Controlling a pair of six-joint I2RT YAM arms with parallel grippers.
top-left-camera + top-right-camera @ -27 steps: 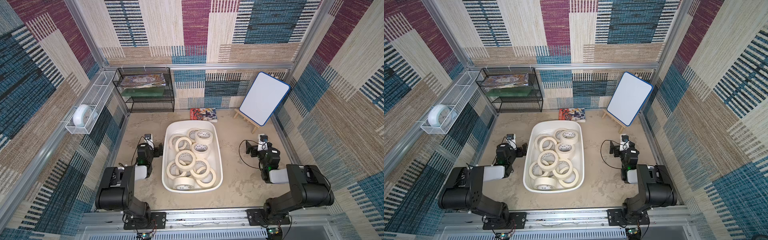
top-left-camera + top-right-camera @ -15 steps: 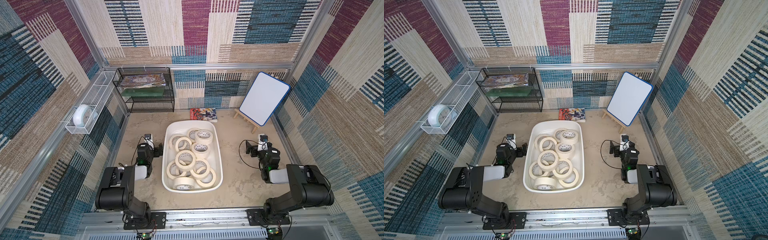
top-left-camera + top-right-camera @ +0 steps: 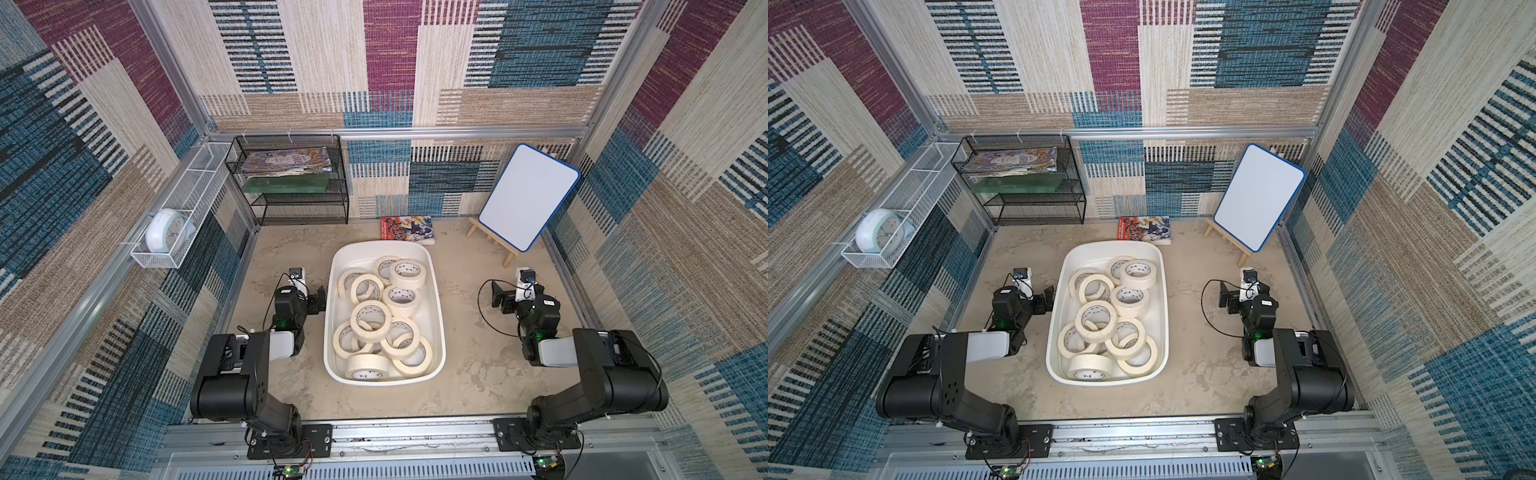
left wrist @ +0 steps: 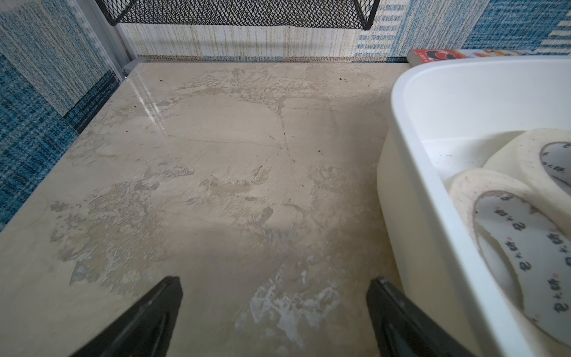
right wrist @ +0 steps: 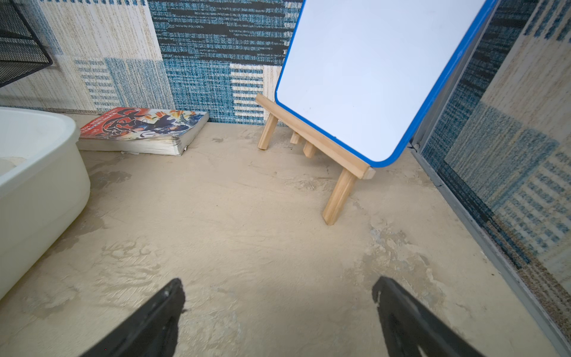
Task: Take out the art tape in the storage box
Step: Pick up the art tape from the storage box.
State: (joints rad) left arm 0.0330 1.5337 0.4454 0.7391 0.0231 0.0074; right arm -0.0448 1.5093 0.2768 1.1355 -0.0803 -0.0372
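Nothing has moved since the earlier frames. The storage box (image 3: 380,249), a shallow white tub, sits mid-table, heaped with cream art tape (image 3: 365,361) rolls with dark-printed white cores. The left gripper (image 4: 275,284) at its 9 o'clock and the right gripper (image 5: 278,284) at 3 o'clock both gape wide, holding nothing.

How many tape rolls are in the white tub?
10 rolls visible, all in the tub: four far end, two middle, four near end. They overlap, so more may be hidden.
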